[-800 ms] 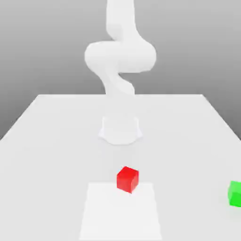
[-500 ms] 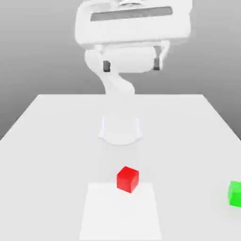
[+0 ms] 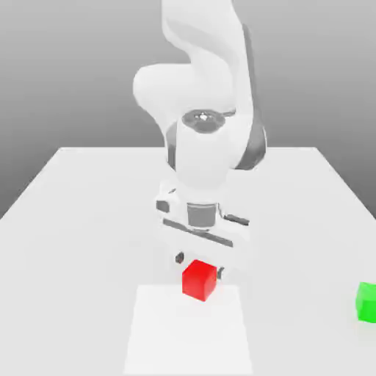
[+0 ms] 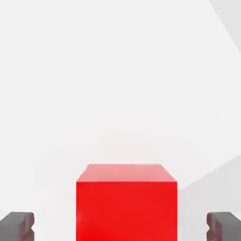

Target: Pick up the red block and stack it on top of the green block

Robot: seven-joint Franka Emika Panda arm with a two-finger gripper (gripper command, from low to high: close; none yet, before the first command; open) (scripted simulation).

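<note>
Spreading wide above the red block (image 3: 199, 280), the pincer (image 3: 199, 266) overhangs a white table (image 3: 73, 220).

Frontal overview; close hand view, perhaps downward

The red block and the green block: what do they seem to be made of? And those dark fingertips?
The red block looks like solid matte plastic or painted wood: flat colour, no shine, crisp edges. The green block has the same plain matte look. The fingertips look like dark grey rubber or plastic with a notched, ridged profile. As this is a simulator's render, the real material stays open.
</note>
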